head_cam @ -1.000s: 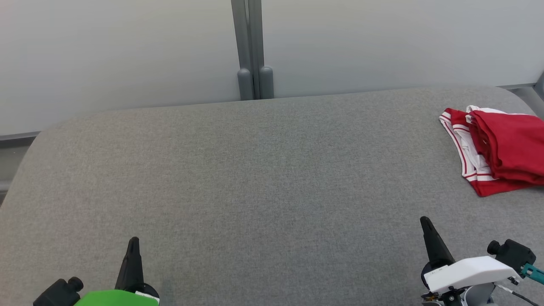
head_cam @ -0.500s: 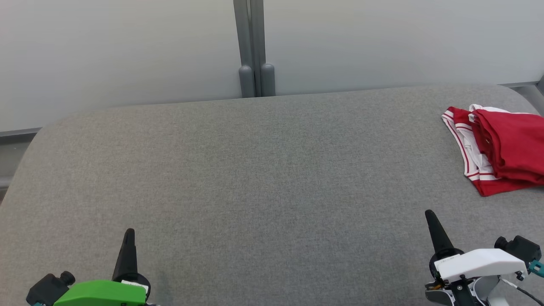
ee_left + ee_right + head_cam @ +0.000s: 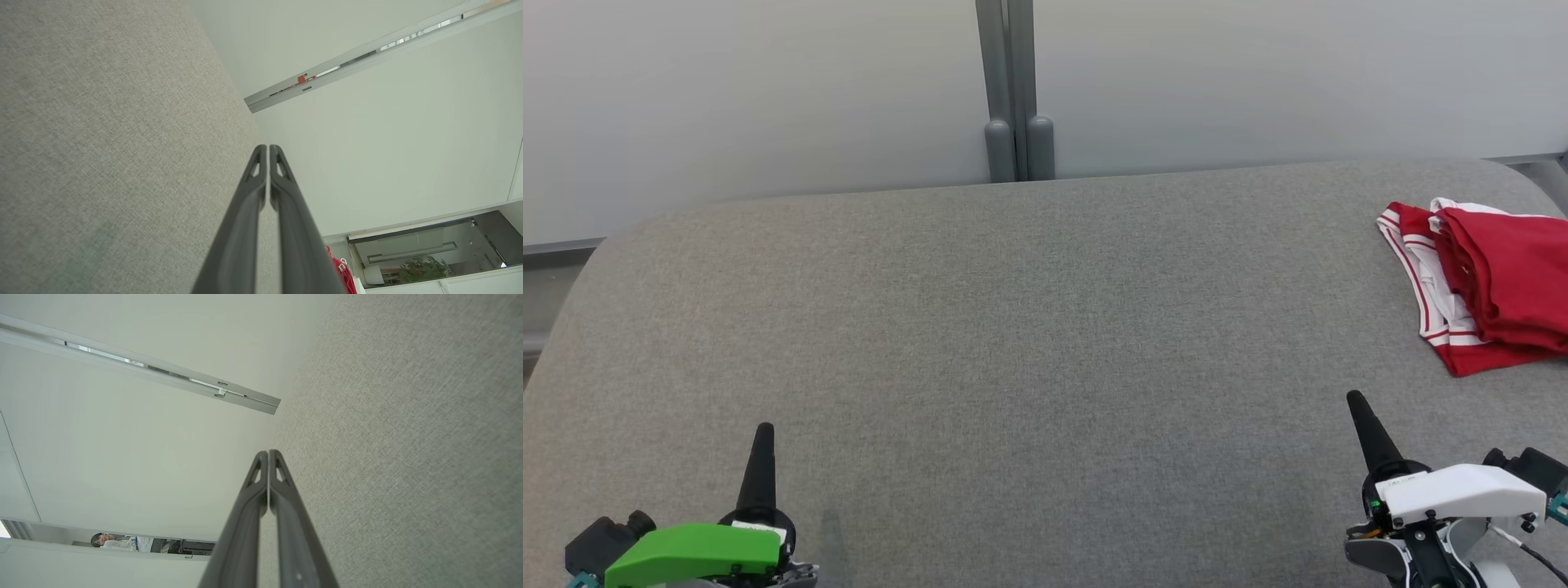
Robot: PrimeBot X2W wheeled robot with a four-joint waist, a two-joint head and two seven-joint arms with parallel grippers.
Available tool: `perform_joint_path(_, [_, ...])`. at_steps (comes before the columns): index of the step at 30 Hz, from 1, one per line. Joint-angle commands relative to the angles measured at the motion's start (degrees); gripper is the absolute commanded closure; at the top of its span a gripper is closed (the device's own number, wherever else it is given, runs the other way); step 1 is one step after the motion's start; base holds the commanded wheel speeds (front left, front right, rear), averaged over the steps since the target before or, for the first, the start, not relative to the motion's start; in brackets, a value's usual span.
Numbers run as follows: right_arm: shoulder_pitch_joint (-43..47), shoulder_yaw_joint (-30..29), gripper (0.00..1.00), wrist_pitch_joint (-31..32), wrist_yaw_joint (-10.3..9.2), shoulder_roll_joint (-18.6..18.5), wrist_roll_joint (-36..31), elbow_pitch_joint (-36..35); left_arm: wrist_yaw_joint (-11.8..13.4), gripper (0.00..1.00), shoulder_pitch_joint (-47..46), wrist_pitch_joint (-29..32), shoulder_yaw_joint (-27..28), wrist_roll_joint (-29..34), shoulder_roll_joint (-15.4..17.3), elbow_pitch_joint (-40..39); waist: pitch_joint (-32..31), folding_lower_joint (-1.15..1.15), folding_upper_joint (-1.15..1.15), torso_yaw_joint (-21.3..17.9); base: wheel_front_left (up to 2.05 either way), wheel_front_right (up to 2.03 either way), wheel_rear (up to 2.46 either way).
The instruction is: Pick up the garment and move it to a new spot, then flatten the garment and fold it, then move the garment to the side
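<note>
A red garment (image 3: 1494,286) with white bands lies in a folded pile on the big grey table (image 3: 1045,343). It sits at the far right side of the table, close to the far edge. The right side of the head view cuts part of it off. Nothing is touching it.

The left gripper (image 3: 762,441) is at the near left, low over the grey cloth top. It has a green cover (image 3: 694,551) on it. In the left wrist view its two dark fingers (image 3: 249,212) are pressed together, with the tips touching and nothing between them. A small bit of the red garment peeks out far away beside those fingers.

The right gripper (image 3: 1364,420) is at the near right. It has a white cover (image 3: 1462,494) on it. In the right wrist view its two fingers (image 3: 286,510) are pressed together too, and they pinch nothing. This gripper is nearer to the garment than the left one is, but it is apart from it, with bare grey table in between.

Both grippers point toward the far side of the table. Behind the table stands a pale wall (image 3: 727,98) with a grey post (image 3: 1013,90) in the middle. Far off in the right wrist view there is a person (image 3: 104,539). Far off in the left wrist view there is a green plant (image 3: 421,269).
</note>
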Motion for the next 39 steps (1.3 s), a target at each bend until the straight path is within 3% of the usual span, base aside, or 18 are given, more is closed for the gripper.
perform_joint_path(1, [-1.3, -0.5, 1.0, 0.4, 0.0, 0.1, 1.4, -0.2, -0.4, 1.0, -1.6, 0.4, 0.4, -1.6, 0.5, -0.1, 0.0, 0.0, 0.0, 0.0, 0.0, 0.0, 0.0])
perform_joint_path(39, [-4.2, -4.8, 1.0, 5.2, 0.0, 1.2, 16.8, 1.3, -2.6, 1.0, -6.1, 5.3, 3.7, -18.3, 0.1, 2.7, 1.3, 0.0, 0.0, 0.9, 0.0, 0.0, 0.0])
